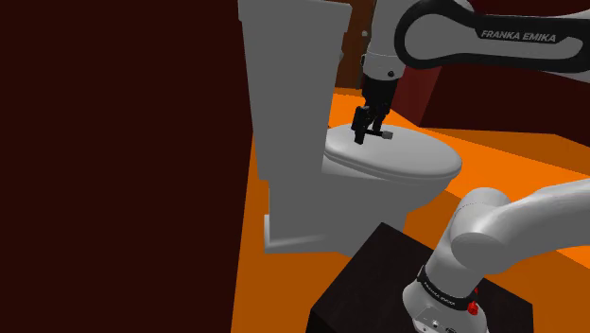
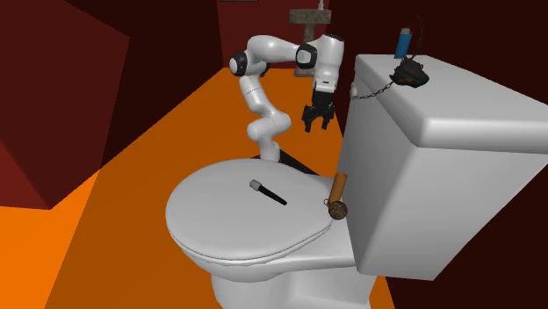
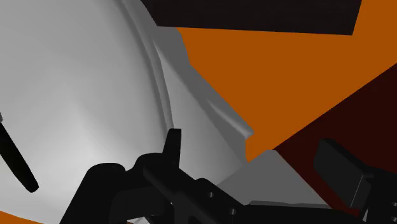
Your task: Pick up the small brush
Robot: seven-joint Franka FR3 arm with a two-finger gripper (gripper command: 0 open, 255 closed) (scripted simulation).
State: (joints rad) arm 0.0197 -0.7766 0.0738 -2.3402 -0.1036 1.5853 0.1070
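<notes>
The small brush [image 2: 268, 193], with a thin black handle and a grey head, lies flat on the closed white toilet lid [image 2: 219, 228]. In the shoulder view its grey head [image 1: 387, 136] pokes out beside the gripper [image 1: 369, 131]. My black gripper [image 2: 317, 123] hangs open above the lid's edge, near the side of the tank, and holds nothing. In the wrist view the fingers [image 3: 172, 145] stand wide apart over the lid's rim, with the gripper [image 3: 251, 143] off to one side of the brush handle [image 3: 16, 159].
The white tank [image 2: 439, 149] rises close beside the gripper. On it rest a dark object with a chain [image 2: 408, 75] and a small blue item [image 2: 402, 41]. A brown stubby brush [image 2: 337, 197] leans against the tank's front. Orange floor [image 1: 284, 284] and dark red walls surround the toilet.
</notes>
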